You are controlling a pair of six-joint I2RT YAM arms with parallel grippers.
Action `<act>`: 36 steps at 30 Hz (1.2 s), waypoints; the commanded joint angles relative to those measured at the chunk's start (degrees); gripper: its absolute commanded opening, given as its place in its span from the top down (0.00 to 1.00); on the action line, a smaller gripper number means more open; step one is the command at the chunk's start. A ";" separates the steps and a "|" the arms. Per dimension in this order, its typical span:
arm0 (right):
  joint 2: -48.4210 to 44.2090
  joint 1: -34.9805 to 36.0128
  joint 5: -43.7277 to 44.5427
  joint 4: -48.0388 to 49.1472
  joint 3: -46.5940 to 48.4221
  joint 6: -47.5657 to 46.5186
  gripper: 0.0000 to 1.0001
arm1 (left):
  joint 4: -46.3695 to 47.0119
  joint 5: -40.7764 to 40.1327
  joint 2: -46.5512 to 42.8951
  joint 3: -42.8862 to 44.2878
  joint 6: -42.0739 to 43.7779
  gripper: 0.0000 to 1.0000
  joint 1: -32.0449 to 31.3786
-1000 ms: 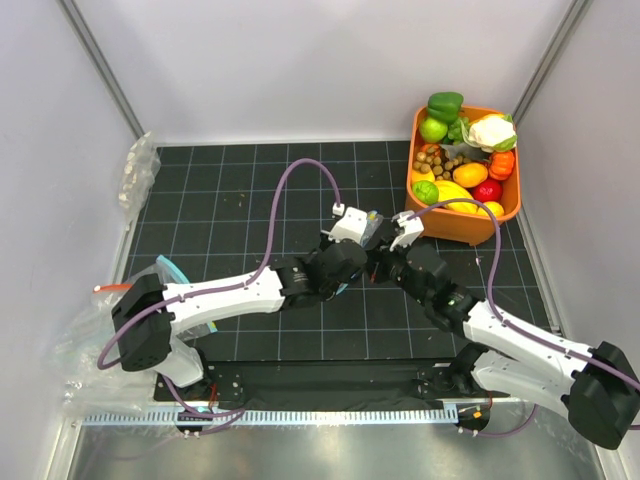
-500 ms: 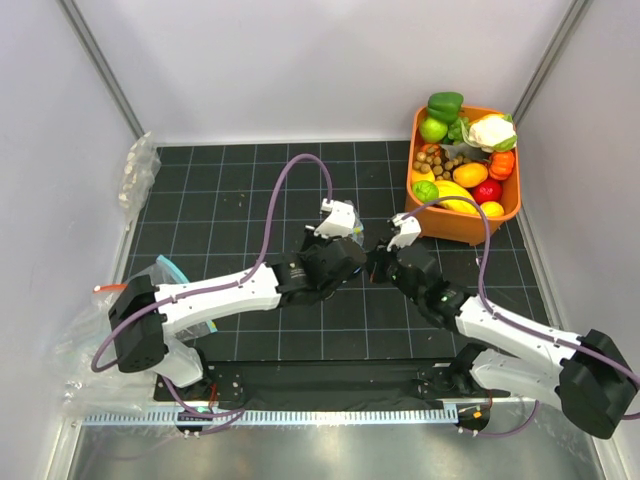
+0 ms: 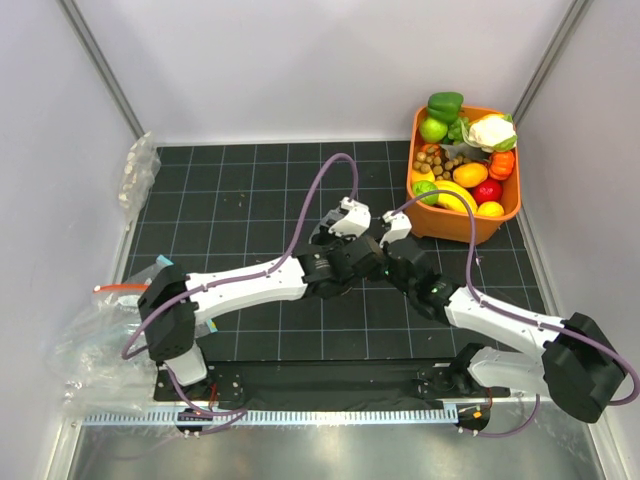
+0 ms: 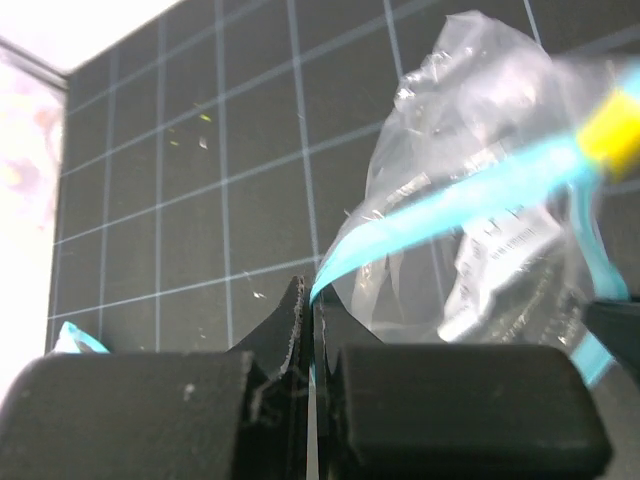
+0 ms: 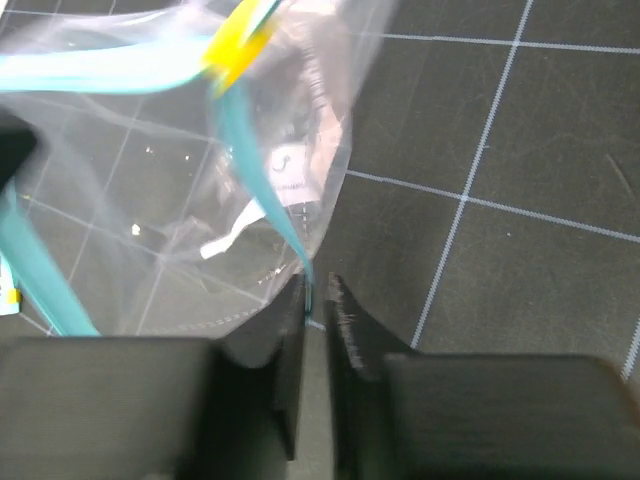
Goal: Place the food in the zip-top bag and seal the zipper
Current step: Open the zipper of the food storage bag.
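Note:
The zip-top bag (image 4: 480, 200) is clear and crumpled, with a teal-blue zipper (image 4: 450, 205) and a yellow slider (image 4: 615, 135). My left gripper (image 4: 308, 295) is shut on one end of the zipper strip. My right gripper (image 5: 315, 290) is slightly open around the strip at the bag's (image 5: 180, 200) other side. In the top view both grippers, left (image 3: 355, 262) and right (image 3: 385, 262), meet at the mat's middle and hide the bag. The food, a round lime-green fruit (image 3: 433, 129) and an oval orange-yellow fruit (image 3: 469, 174), lies in the orange basket (image 3: 448, 229).
The basket at the back right also holds a cauliflower (image 3: 491, 131), a green pepper (image 3: 445, 103), nuts and other toy fruits. A bag with whitish pieces (image 3: 138, 172) lies at the far left. A bag with a red-orange strip (image 3: 112, 290) lies near the left arm's base.
Both arms shifted while the grippers stayed together at the mat's middle. The right wrist edged left toward the left one, and the left arm's elbow swung right.

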 commanded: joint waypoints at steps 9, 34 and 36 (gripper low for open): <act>0.02 -0.18 -2.98 5.29 -0.07 -0.77 0.50 | 0.19 8.99 0.33 1.75 -5.30 1.00 -0.03; 11.52 -0.36 -7.38 13.55 0.63 3.98 0.41 | 16.71 24.72 -17.69 -16.78 -23.49 1.00 6.21; 12.59 -0.44 -9.39 16.10 0.55 4.33 0.41 | 19.34 27.61 -19.44 -18.46 -23.32 1.00 6.47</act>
